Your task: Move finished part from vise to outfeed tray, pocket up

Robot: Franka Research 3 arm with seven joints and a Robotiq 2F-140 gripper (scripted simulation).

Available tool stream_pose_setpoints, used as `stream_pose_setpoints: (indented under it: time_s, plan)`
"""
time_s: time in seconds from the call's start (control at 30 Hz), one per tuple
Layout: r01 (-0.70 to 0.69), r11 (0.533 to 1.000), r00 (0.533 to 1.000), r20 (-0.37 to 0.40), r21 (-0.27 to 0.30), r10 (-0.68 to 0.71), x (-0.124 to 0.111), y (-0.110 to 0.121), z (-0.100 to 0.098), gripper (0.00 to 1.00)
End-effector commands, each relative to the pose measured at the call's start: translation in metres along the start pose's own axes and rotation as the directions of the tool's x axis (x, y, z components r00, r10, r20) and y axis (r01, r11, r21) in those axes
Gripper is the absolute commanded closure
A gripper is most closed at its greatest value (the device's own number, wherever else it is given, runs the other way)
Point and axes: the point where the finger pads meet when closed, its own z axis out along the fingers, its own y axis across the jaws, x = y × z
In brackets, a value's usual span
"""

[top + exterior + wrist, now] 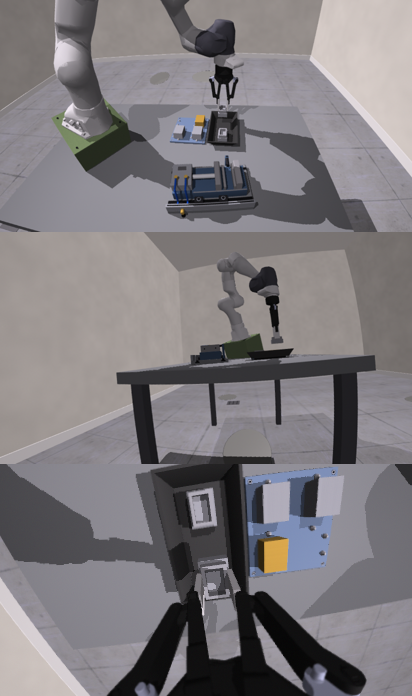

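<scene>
My gripper (223, 104) is shut on the finished part (222, 109), a small light grey block with a pocket. It hangs a little above the far end of the dark outfeed tray. In the wrist view the finished part (216, 584) sits between my fingers with its pocket facing the camera, over the tray. From the side, the finished part (277, 340) hangs clear above the tray's (270, 353) rim. Another grey pocketed part (222, 134) lies on the tray floor. The vise (211, 180) stands at the table's front with its jaws empty.
A blue fixture plate (190, 129) with two grey blocks and an orange block (199, 120) lies just left of the tray. The arm's green base (92, 135) stands at the left.
</scene>
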Motion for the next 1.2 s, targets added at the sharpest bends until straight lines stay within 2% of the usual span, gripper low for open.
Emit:
stream_pose_setpoints:
  time_s: [0.0,0.57,1.17]
  plan:
    - [-0.011,1.000,1.000,0.009,0.014,0.011,-0.002,-0.006,0.004,1.00]
    - [-0.011,1.000,1.000,0.009,0.014,0.011,-0.003,-0.007,0.032,1.00]
    - [-0.011,1.000,1.000,0.009,0.014,0.011,-0.003,-0.007,0.047,1.00]
